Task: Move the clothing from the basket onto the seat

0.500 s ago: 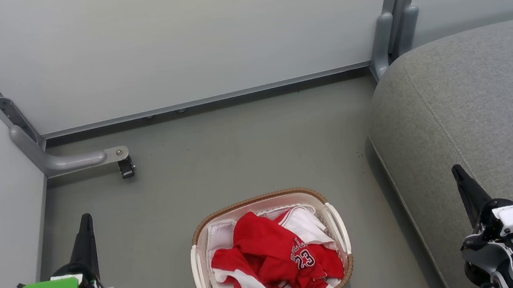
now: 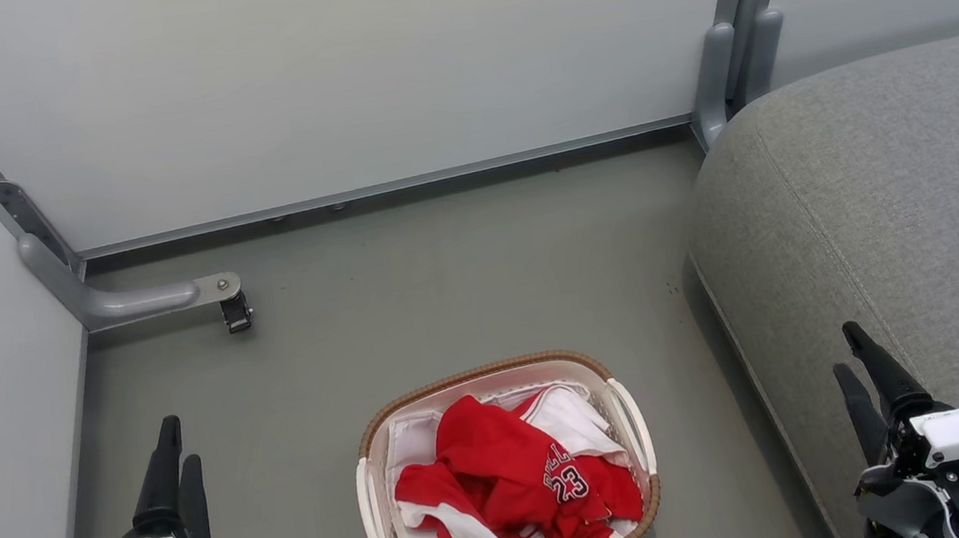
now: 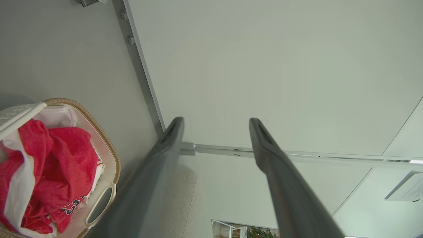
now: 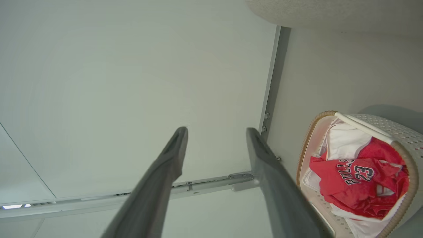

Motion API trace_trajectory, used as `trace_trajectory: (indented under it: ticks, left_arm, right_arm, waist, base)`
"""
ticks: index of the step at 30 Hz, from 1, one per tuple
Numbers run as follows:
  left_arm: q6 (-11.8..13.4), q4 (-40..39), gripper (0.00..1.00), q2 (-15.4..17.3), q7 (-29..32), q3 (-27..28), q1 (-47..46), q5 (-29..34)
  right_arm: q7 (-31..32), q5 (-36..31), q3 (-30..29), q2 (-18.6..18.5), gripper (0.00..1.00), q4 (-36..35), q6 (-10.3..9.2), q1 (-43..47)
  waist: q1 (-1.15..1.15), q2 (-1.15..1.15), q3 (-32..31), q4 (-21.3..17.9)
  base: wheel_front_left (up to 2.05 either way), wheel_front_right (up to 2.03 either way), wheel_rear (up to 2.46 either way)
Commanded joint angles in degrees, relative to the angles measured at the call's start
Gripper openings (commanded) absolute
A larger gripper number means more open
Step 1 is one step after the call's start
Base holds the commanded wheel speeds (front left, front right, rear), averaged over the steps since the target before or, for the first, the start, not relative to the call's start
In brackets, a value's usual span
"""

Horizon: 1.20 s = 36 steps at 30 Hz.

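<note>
Clothing: red jersey point(image 2: 513, 482) with white panels, lying crumpled in the basket point(image 2: 482, 370), near centre of the floor.
Handling: likely light, soft and limp. It should bunch and drape when lifted, and a trailing end may catch on the basket's rim.
Where to grip: the raised red fold at the far side of the heap looks best. Stay clear of the white liner point(image 2: 414, 443) beneath it.
Seat: big grey cushion point(image 2: 886, 195) to the right, its edge just beside the basket. The top is broad and soft.
Left gripper: point(image 2: 179, 440) near left, well apart from the basket, fingers apart, holding nothing.
Right gripper: point(image 2: 845, 347) near right, over the seat's edge, fingers wide, holding nothing.
Floor: smooth grey floor point(image 2: 446, 291).
Room: pale wall panels point(image 2: 331, 78) close in the far and left sides, and a metal foot point(image 2: 167, 297) juts out at far left.
</note>
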Motion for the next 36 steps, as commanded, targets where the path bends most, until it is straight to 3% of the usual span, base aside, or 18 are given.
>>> trace_trajectory:
  ticks: [1, 6, 11, 27, 36]
  left_arm:
    - [-0.06, -0.6, 1.0, 0.12, -0.72, -0.23, -0.86, 0.6]
    - [-0.08, 0.07, 1.0, 0.49, -2.22, -0.97, -1.43, 3.29]
    - [-0.09, 0.44, 1.0, 0.83, -3.61, -1.14, -1.9, 9.79]
    - [-0.14, 1.44, 1.0, 1.63, -7.52, -3.74, -2.61, 31.95]
    - [-0.17, 2.9, 1.0, 2.49, -9.4, -6.28, -2.68, 40.48]
  right_arm:
    - [-0.4, -0.46, 0.21, -0.53, 1.0, -1.1, 0.01, -0.8]
    - [-2.09, -2.15, 1.47, -1.66, 1.0, -1.72, 0.01, -0.99]
    - [-3.64, -5.37, 2.61, -2.89, 1.0, -1.75, 0.01, -1.62]
    - [-7.58, -24.23, 4.67, -4.65, 1.0, -1.78, 0.02, -3.64]
    - [-9.48, -34.2, 6.51, -5.41, 1.0, -0.99, 0.02, -3.84]
  waist:
    - [0.0, 0.0, 0.01, 0.01]
    - [0.0, 0.0, 0.08, 0.04]
    - [0.0, 0.0, 0.18, 0.03]
    - [0.0, 0.0, 0.63, 0.17]
    - [0.0, 0.0, 0.68, 0.39]
  base:
    - [0.0, 0.0, 0.0]
    - [0.0, 0.0, 0.0]
    - [0.0, 0.0, 0.0]
    - [0.0, 0.0, 0.0]
    - [0.0, 0.0, 0.0]
